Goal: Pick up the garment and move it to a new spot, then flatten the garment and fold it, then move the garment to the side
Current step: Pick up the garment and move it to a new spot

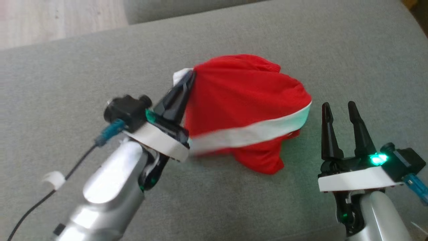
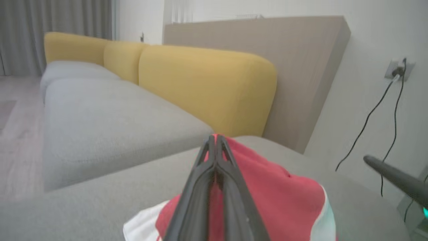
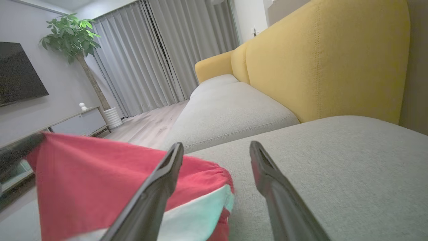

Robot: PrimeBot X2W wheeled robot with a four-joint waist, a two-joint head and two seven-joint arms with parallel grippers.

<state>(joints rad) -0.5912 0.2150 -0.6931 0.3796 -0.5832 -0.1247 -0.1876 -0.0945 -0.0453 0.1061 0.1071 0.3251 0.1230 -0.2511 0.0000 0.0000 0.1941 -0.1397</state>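
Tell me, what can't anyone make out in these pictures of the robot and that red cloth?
- Head view: the red garment is bunched, so its type and underside are hidden.
- Head view: its white band near the left gripper is blurred.
- Left wrist view: shut fingers cover the pinched cloth.
- Right wrist view: the bottom edge and a finger of the open right gripper cut the garment off.

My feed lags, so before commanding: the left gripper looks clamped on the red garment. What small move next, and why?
Probably raise the left gripper a little. It is shut on an edge of the red garment with the white band, whose lower part lies bunched on the grey fabric sofa cushion. The open right gripper stands apart beside it.
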